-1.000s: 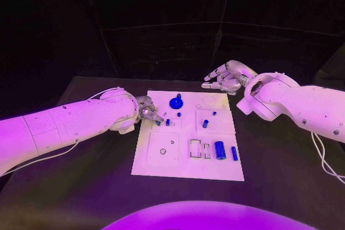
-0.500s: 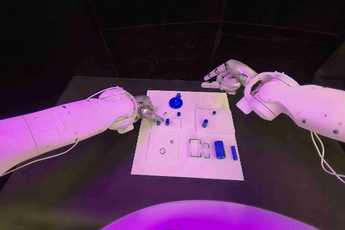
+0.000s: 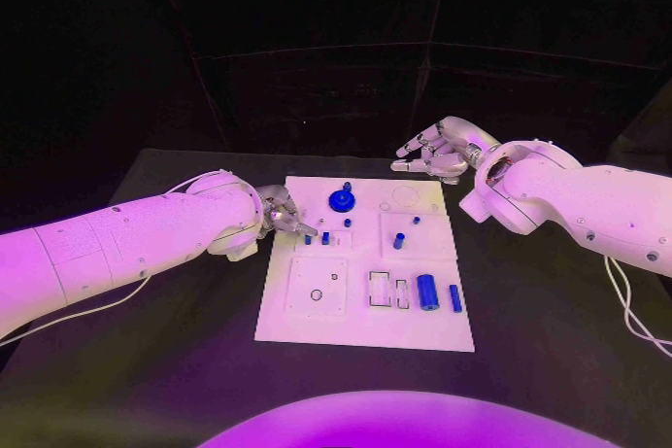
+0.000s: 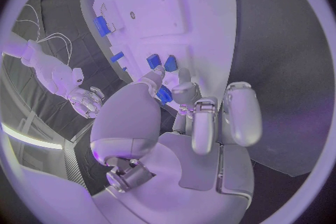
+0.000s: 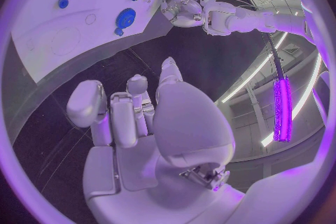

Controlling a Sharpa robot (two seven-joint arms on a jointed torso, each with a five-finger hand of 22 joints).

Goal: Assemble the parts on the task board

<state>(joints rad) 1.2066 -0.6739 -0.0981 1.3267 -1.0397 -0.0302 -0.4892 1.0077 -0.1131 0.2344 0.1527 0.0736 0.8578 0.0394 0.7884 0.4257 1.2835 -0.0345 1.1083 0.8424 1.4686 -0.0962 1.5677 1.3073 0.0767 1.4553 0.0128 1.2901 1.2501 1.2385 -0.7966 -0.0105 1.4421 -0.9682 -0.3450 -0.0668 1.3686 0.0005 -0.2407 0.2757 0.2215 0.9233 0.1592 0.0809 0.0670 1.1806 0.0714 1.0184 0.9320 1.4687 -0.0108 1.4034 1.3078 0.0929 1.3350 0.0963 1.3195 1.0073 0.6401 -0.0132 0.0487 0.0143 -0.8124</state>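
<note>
i have the left hand (image 3: 285,218) at the task board's (image 3: 322,327) left edge, near the far end, fingers curled and just letting go of one of the two short blue pegs (image 3: 317,239) standing there. the right hand (image 3: 437,150) hangs off the board's far right corner, fingers loosely spread and holding nothing (parked clear, i'd guess, so it doesn't crowd the work). the blue gear (image 3: 342,199) sits near the far edge; a blue cylinder (image 3: 427,292) and a thinner blue pin (image 3: 455,298) lie toward the near right corner. the black table (image 3: 560,351) carries the board; the room behind is dark.
</note>
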